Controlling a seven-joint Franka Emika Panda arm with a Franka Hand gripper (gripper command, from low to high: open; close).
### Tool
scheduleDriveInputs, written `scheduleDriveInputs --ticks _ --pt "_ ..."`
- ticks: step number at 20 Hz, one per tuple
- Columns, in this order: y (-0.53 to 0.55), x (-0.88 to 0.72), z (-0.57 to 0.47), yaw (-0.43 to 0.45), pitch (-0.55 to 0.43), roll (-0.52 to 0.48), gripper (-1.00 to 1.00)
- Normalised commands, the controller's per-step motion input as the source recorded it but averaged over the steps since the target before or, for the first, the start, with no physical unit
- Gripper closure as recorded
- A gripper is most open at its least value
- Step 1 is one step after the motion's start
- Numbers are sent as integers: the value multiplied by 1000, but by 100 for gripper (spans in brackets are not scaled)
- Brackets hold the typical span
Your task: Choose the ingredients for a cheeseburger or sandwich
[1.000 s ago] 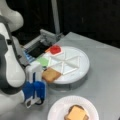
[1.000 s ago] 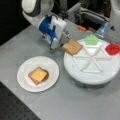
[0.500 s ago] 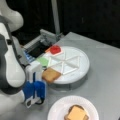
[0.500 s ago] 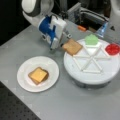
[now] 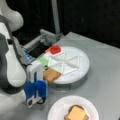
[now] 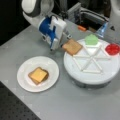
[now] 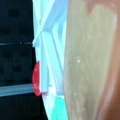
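My blue and white gripper (image 5: 45,75) (image 6: 65,43) is at the near rim of the white divided tray (image 5: 80,62) (image 6: 100,75), open beside the edge of a brown toast square (image 5: 52,74) (image 6: 72,46). This toast overhangs the tray's rim and fills nearly the right half of the wrist view (image 7: 90,62). On the white paper plate (image 5: 56,110) (image 6: 25,83) lies the sandwich stack (image 5: 76,113) (image 6: 38,75): a toast square, a dark layer showing at its edge, and a yellow cheese square on top.
A green lettuce-like piece (image 5: 44,60) (image 6: 91,39) (image 7: 58,110) and a red disc (image 5: 55,49) (image 6: 112,48) (image 7: 36,78) sit in other tray compartments. A grey and black fixture (image 5: 42,41) (image 6: 87,15) stands behind the tray. My arm's white body (image 5: 10,65) is beside the tray.
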Motion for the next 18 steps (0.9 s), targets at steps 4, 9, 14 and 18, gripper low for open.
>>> scheduleDriveInputs --ticks 4,9,14,18 --pt "33 122 30 -68 38 132 100" --pt "24 132 49 -61 39 123 100" --pt "4 139 72 -54 44 116 100" --pt "-17 133 88 -47 51 114 100"
